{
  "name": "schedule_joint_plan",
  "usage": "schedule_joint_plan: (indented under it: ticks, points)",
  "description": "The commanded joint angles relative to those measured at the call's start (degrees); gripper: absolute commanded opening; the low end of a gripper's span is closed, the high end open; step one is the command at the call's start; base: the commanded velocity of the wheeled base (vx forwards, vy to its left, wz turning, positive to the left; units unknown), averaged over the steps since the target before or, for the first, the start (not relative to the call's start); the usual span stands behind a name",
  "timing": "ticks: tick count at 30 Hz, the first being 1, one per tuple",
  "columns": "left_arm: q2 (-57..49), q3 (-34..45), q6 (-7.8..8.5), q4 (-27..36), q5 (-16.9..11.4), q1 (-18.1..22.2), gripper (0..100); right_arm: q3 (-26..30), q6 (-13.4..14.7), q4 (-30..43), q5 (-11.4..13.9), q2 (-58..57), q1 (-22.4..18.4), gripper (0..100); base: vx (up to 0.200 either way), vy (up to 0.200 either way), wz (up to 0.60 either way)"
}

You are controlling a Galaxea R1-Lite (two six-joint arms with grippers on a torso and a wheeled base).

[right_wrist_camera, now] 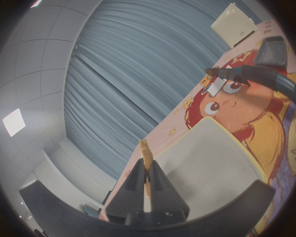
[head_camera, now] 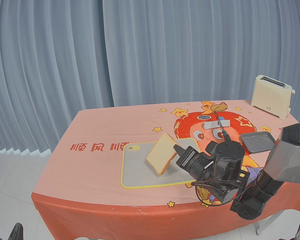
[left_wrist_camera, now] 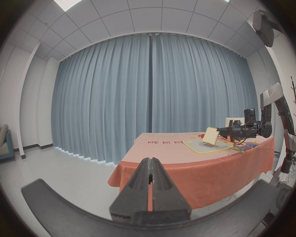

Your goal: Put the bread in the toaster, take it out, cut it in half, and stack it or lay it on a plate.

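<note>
I'm holding the bread [head_camera: 162, 154] w/ the R fingers [head_camera: 176, 147]. They're clamping down on one edge, so the only gap is the slice's own thickness. Slice is hanging tilted just above the cutting board [head_camera: 136, 174], one corner low, and I can't tell if that corner is touching. L fingers [left_wrist_camera: 141, 177] are sitting fully closed on nothing, off the left side of the surface [head_camera: 89, 129], well apart from everything.

Step, my read: bread is looking pale and the toaster [head_camera: 272, 95] slot is looking empty, so I'm judging this as step 1, carrying to the toaster. Cutting + plating aren't started. Knife [head_camera: 221, 122] is lying on its pad beyond the board. Dark tray [head_camera: 257, 141] (prob. the plate) is sitting right of the board, nearer me than the toaster.

Next move is calling for:
- lifting higher to clear knife + tray
- swinging over to the far right corner; toaster is well apart from the bread, so it's a long reach for the R arm
- rotating the wrist so the slice is going edge-down, lined up w/ the slot's long axis
- releasing w/ the fingers above the slot, not in it

Grip is on one edge only, so I'm expecting the slice to flop or bend. I'm planning to go slow.
</note>
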Motion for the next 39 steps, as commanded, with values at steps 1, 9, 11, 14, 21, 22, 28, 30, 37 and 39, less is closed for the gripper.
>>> schedule_joint_plan:
  ticks: [1, 9, 11, 14, 21, 22, 28, 30, 37, 39]
  points:
    - [0.05, 1.01, -0.04, -0.02, 0.02, 0.02, 0, -1.55, 0.77, 2.82, 0.10, 1.70, -0.94, 0, 0.000, 0.000, 0.00]
    - [0.05, 1.01, -0.04, -0.02, 0.02, 0.02, 0, -2.70, 1.39, 4.93, 0.10, 1.35, -0.50, 0, 0.000, 0.000, 0.00]
    - [0.05, 1.01, -0.04, -0.02, 0.02, 0.02, 0, -2.61, 1.12, 5.10, 0.10, 1.53, -0.32, 0, 0.000, 0.000, 0.00]
    - [0.05, 1.01, 0.05, -0.02, 0.02, 0.02, 0, -2.61, 0.86, 5.10, 0.10, 1.53, -0.59, 0, 0.000, 0.000, 0.00]
    - [0.05, 1.01, -0.04, -0.02, 0.02, 0.02, 0, -3.13, -1.78, 8.88, -0.16, -0.05, -0.76, 100, 0.000, 0.000, 0.00]
    - [0.05, 1.01, -0.04, -0.02, 0.02, 0.02, 0, -3.40, -2.57, 9.41, -0.16, -0.76, -0.76, 100, 0.000, 0.000, 0.00]
    - [0.05, 1.01, -0.04, -0.02, 0.02, 0.02, 0, -8.14, -11.62, 24.97, -0.95, -6.73, -0.06, 100, 0.000, 0.000, 0.00]
    - [0.05, 1.01, 0.05, -0.02, 0.02, 0.02, 0, -10.34, -11.80, 31.21, -0.95, -8.49, 0.20, 100, 0.000, 0.000, 0.00]
    - [0.05, 1.01, 0.05, -0.02, 0.02, 0.02, 0, -15.09, -11.62, 42.81, -0.95, -9.55, 1.17, 100, 0.000, 0.000, 0.00]
    - [0.05, 1.01, 0.05, -0.02, 0.02, 0.02, 0, -15.26, -11.62, 42.90, -0.95, -9.81, 1.17, 100, 0.000, 0.000, 0.00]
